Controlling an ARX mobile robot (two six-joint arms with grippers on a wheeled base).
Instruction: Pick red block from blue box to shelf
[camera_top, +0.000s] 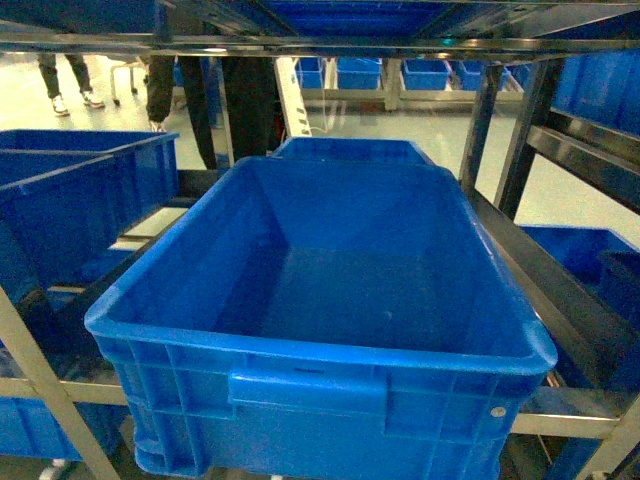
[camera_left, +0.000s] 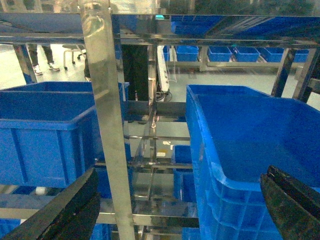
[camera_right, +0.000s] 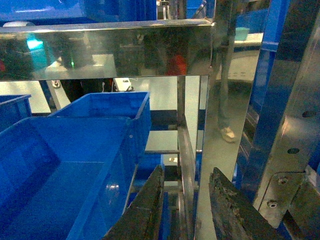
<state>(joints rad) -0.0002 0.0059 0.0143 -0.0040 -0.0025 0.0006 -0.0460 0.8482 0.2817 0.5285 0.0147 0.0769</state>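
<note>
On the shelf (camera_top: 300, 43) tier in front of the robot, no camera is showing the red block, so where it is lying cannot be told. The steel rails and posts are framing every view, with a bright upright post (camera_left: 105, 100) standing close to the left wrist camera and a wide mirror-like rail (camera_right: 100, 50) crossing the top of the right wrist view.

A large bright blue ribbed crate (camera_top: 320, 400) is sitting on the tier at the middle of the head view, its flat bottom showing bare. A second blue crate (camera_top: 80, 190) is standing to its left on the same level, apart from it.

The left gripper (camera_left: 180, 175) is hanging before the shelf with its black fingers (camera_left: 75, 205) spread wide and gripping nothing, the post and the big crate's corner showing between them. The right gripper (camera_right: 187, 170) is holding its fingers (camera_right: 145, 210) only a little apart, with a shelf rail showing through the gap just right of the crate's wall.

Beyond the shelf, people's legs (camera_top: 70, 80) are standing on a pale floor.
</note>
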